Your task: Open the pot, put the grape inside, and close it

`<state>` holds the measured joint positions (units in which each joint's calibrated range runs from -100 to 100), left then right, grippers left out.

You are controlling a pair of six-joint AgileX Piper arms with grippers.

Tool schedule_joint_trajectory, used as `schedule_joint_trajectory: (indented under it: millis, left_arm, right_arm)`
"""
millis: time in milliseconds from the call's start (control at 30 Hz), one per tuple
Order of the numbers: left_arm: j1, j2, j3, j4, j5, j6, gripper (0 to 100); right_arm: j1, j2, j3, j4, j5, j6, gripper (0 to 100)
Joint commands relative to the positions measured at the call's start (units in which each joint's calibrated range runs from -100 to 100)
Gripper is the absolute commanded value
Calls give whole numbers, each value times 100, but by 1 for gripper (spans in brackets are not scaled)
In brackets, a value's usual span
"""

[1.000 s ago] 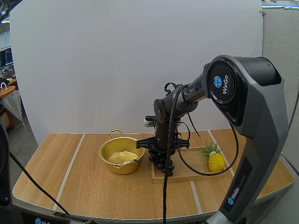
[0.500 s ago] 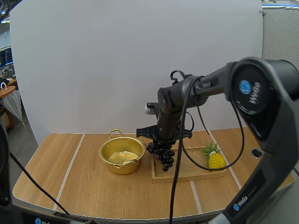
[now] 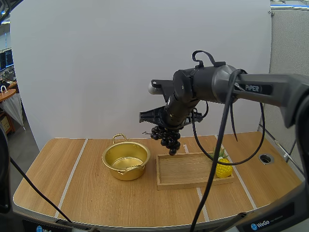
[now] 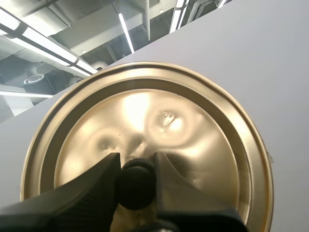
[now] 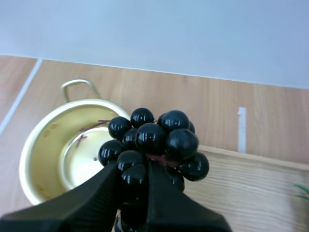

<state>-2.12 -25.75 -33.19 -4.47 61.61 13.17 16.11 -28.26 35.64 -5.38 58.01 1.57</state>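
High view: right hand (image 3: 167, 127) pinching a glossy black grape bunch (image 3: 168, 140) above the wooden tray (image 3: 193, 172) edge, short of the open golden metal pot (image 3: 124, 174), left hand (image 4: 136, 166) gripping its golden lid (image 4: 159, 116); a weak pinch could spill it outside.

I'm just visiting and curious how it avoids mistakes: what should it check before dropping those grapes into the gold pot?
1. Pot uncovered: ok. The pot stands with no lid on.
2. Lid out of the way: ok. The left gripper is shut on the lid by its knob, up in the air.
3. Grapes held: ok. The right gripper pinches the bunch of grapes.
4. Grapes lifted off the wooden tray: ok.
5. Grapes over the pot's opening: not ok. They hang beside it, about over the tray's pot-side edge.
6. Pineapple out of the path: ok, at the tray's far end.
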Motion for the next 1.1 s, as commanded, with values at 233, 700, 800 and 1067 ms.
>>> schedule_joint_trajectory:
  millis: [233, 700, 800, 1067]
  left_arm:
    - [-11, -40, -54, -3, -326, -44, 0]
    - [-11, -40, -54, -3, -326, -44, 0]
    - [-11, -40, -54, -3, -326, -44, 0]
    - [-11, -40, -54, -3, -326, -44, 0]
  right_arm:
    - [647, 283, -744, -13, 89, -179, 5]
    - [793, 1869, -897, -65, -269, -300, 4]
    - [793, 2161, -897, -65, -528, -308, 4]
    - [793, 2757, -1150, -88, -823, -414, 4]
